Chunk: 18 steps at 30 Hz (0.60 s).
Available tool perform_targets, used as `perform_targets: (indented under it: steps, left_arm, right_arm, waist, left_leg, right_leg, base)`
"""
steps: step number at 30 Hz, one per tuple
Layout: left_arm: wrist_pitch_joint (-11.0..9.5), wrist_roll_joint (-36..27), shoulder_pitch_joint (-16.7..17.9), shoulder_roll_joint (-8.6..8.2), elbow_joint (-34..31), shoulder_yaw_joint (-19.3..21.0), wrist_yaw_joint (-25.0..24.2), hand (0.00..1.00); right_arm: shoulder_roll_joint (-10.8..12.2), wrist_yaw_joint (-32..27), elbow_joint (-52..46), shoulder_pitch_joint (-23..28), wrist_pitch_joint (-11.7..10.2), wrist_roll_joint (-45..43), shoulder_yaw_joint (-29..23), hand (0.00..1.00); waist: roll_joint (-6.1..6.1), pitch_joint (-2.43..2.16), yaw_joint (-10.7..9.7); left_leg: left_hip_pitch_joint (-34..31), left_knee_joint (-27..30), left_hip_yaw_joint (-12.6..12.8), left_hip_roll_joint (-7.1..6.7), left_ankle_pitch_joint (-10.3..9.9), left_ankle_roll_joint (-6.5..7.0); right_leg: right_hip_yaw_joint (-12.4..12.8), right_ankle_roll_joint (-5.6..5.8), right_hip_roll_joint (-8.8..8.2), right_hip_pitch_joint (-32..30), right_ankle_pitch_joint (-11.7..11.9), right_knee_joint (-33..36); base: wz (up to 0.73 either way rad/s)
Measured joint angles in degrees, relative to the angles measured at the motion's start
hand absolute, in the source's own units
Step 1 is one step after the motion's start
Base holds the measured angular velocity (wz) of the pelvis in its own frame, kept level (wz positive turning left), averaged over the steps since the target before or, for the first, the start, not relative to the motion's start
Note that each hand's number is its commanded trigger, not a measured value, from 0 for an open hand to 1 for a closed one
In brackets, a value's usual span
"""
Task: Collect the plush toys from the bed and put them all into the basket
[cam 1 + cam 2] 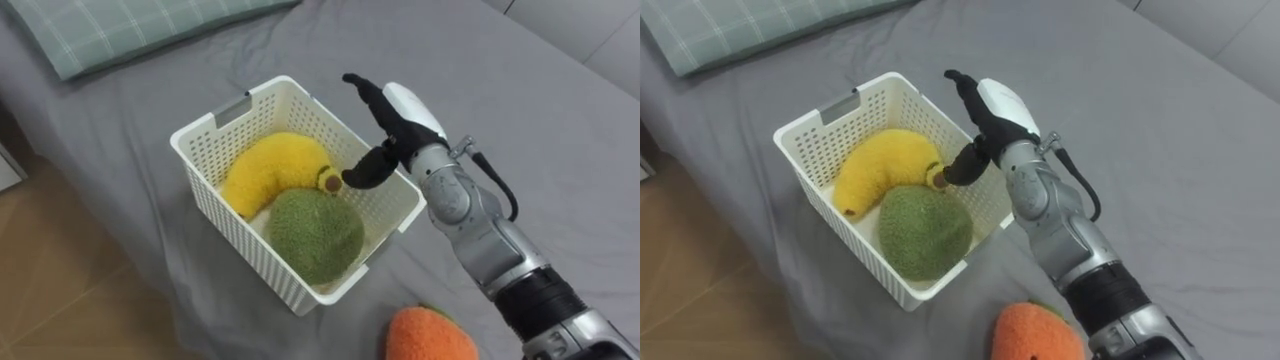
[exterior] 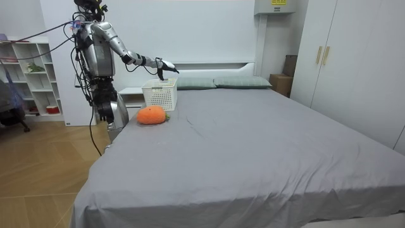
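Note:
A white slatted basket (image 1: 215, 120) stands on the grey bed near its left edge. Inside lie a yellow banana plush (image 1: 270, 165) and a round green plush (image 1: 315, 232), pressed against each other. My right hand (image 1: 400, 125) hovers over the basket's right rim, open, fingers stretched out and thumb pointing down toward the banana's tip, with nothing in it. An orange carrot plush (image 1: 430, 335) lies on the sheet just in front of the basket, under my forearm. In the room view I stand beside the bed near its head, right arm reaching over the basket (image 2: 159, 95), the carrot (image 2: 151, 114) beside it.
A checked green pillow (image 1: 130, 25) lies beyond the basket at the head of the bed. Wooden floor (image 1: 60, 270) shows past the bed's left edge. The room view has a white nightstand (image 2: 130, 95), open shelves (image 2: 28, 76) and a wardrobe (image 2: 354, 63).

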Motion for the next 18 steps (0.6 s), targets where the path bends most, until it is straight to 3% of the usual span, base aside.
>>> perform_targets:
  steps: [4, 8, 10, 11, 12, 15, 18]
  left_arm:
    - [-0.17, -0.06, 0.58, 0.0, 0.03, -0.01, 0.01, 0.0]
    - [-0.11, -0.06, 0.63, -0.13, -0.23, -0.01, 0.07, 0.0]
    - [-0.08, -0.2, 0.79, -0.22, -0.33, -0.06, 0.07, 0.0]
    - [-0.1, -0.17, 0.83, -0.29, -0.15, -0.06, 0.31, 0.0]
    - [-0.09, -0.12, 0.82, -0.58, 0.09, -0.04, 1.05, 0.0]
    - [-0.36, 0.91, 1.65, -1.35, 0.13, 0.02, 2.54, 0.0]
    - [-1.1, 0.93, 2.12, -1.59, 0.33, 0.11, 2.73, 0.0]
  right_arm:
    - [-0.32, -1.64, -2.2, 0.01, -0.47, 2.88, -1.13, 0.0]
    - [-0.51, -2.97, -3.35, 0.49, -0.78, 3.71, -2.7, 0.0]
    - [-0.51, -2.98, -5.69, 2.07, -0.78, 3.67, -4.29, 0.0]
    - [-0.5, -3.18, -7.55, 3.51, -0.83, 3.7, -5.53, 0.0]
    - [-0.49, -3.51, -9.32, 5.23, -1.65, 3.69, -7.18, 0.0]
    - [-0.74, -5.4, -11.28, 10.3, -2.91, 5.55, -9.6, 0.0]
    - [-1.13, -5.58, -11.29, 14.45, -2.94, 8.42, -10.96, 0.0]
  waist:
    - [0.57, 0.14, -1.43]
    - [1.85, -0.06, -3.67]
    - [2.72, -0.41, -4.34]
    - [3.0, -0.9, -4.54]
    - [3.51, -1.05, -5.07]
    - [4.62, -1.2, -6.72]
    - [4.65, -1.19, -8.81]
  left_leg:
    - [0.22, 0.06, 0.28, 0.0, 0.0, 0.02]
    - [0.29, 0.35, 0.37, -0.01, -0.01, 0.06]
    - [0.29, 0.29, 0.56, -0.03, 0.03, 0.13]
    - [0.42, -0.01, 0.97, 0.0, 0.1, 0.23]
    - [0.71, -0.03, 1.24, 0.02, 0.17, 0.32]
    - [2.18, -0.64, 2.03, 0.02, 0.26, 0.49]
    - [2.63, -0.78, 2.8, 0.16, 0.26, 0.5]
  right_leg:
    - [1.22, 0.01, 0.02, 0.13, 0.01, 0.03]
    - [3.71, 0.25, 0.14, 0.19, 0.18, 0.07]
    - [5.13, 0.29, 0.15, 0.08, 0.21, 0.14]
    - [6.05, 0.31, 0.14, -0.14, 0.19, 0.18]
    - [6.08, 0.31, 0.1, 0.13, 0.2, 0.07]
    - [6.4, 0.52, -0.12, 1.25, 0.08, 0.0]
    - [7.17, 0.61, -0.14, 1.47, 0.02, 0.03]
  base:
    - [0.0]
    - [0.01]
    - [-0.05]
    - [-0.16]
    - [-0.12]
    - [-0.11]
    - [-0.14]
